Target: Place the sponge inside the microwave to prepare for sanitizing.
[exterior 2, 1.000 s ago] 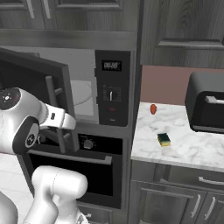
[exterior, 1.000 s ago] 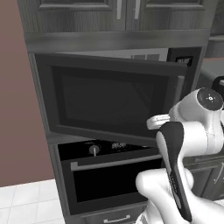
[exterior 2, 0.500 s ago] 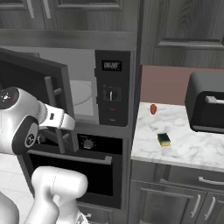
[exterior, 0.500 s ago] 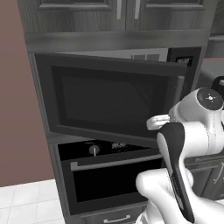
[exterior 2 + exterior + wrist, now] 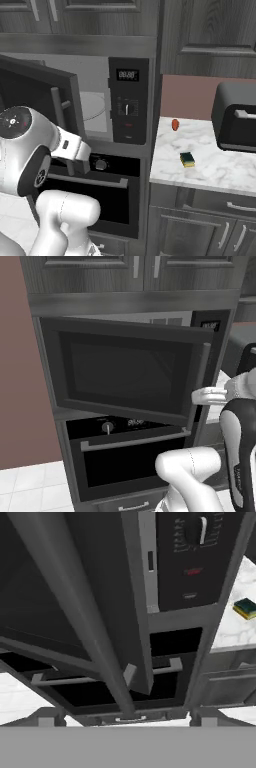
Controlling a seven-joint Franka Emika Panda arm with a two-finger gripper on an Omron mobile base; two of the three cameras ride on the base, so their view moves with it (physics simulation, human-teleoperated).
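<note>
The microwave (image 5: 100, 107) is being shown with its door (image 5: 125, 373) swung partly open toward the left, so that the light grey interior and the round turntable (image 5: 92, 106) are being exposed in the right base view. The door handle (image 5: 80, 607) is being seen close up in the hand view, running as a grey bar between the 2 fingertips (image 5: 46, 718) of the end effector (image 5: 125, 721), which are standing wide apart on either side of it and are not being closed on anything. The black panel (image 5: 128, 100) with display and knob is being seen to the right of the cavity. The sponge (image 5: 187, 159) is being left on the marble table (image 5: 220, 167) to the right of the microwave, green side up, well apart from the end effector. A small red thing (image 5: 175, 124) is standing near the wall behind the sponge, and a dark toaster (image 5: 235, 122) is sitting further right. The oven (image 5: 130, 456), with its long bar handle, is being seen directly below the microwave.
</note>
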